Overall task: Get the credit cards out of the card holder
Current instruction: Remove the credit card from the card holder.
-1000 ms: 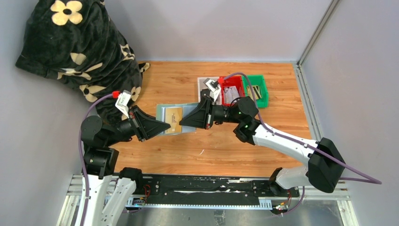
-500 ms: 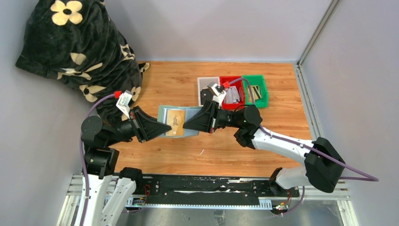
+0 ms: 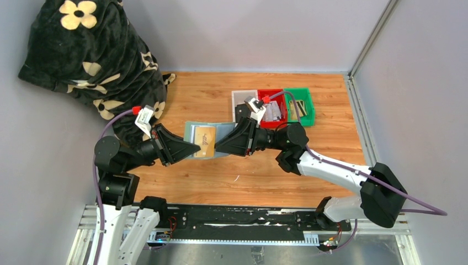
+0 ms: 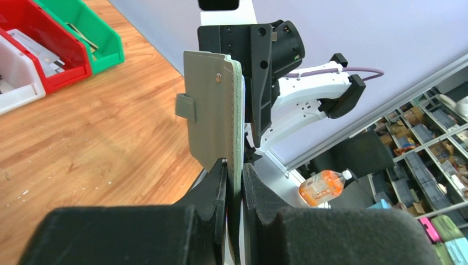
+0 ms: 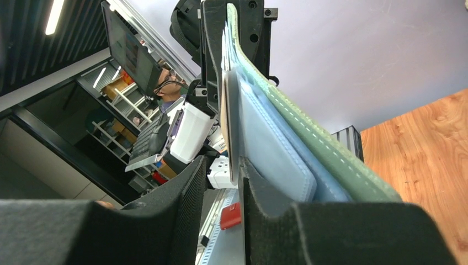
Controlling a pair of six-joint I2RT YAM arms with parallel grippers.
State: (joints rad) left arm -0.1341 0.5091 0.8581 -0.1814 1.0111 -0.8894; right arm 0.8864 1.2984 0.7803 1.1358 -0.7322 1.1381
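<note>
The left gripper (image 4: 234,165) is pinched narrow on the near edge of the card holder (image 4: 212,105), holding the sage-green wallet up off the table (image 3: 248,176) with its outer face and short closing tab turned toward the left wrist camera. From the right, the right gripper (image 5: 223,165) meets it head-on: its jaws stand slightly parted and leave the inner pockets outside, with the thin edge of the tan-gold card (image 3: 205,141) in the gap, close against one pad and with daylight on the other side, so it reads as loose rather than gripped. From above, the holder hangs open between the two grippers over the middle of the table, pale blue pockets up, the tan-gold card showing on its left half. Whether a second, white card sits behind it I cannot tell; only pale edges show in the right wrist view. The step in hand looks like extraction of the first card. Next, the right jaws need to close squarely on the card alone, not the pocket lip, then draw it out along the pocket while the left grip holds firm. Far right sit the red bin (image 3: 274,107) and green bin (image 3: 301,105).
</note>
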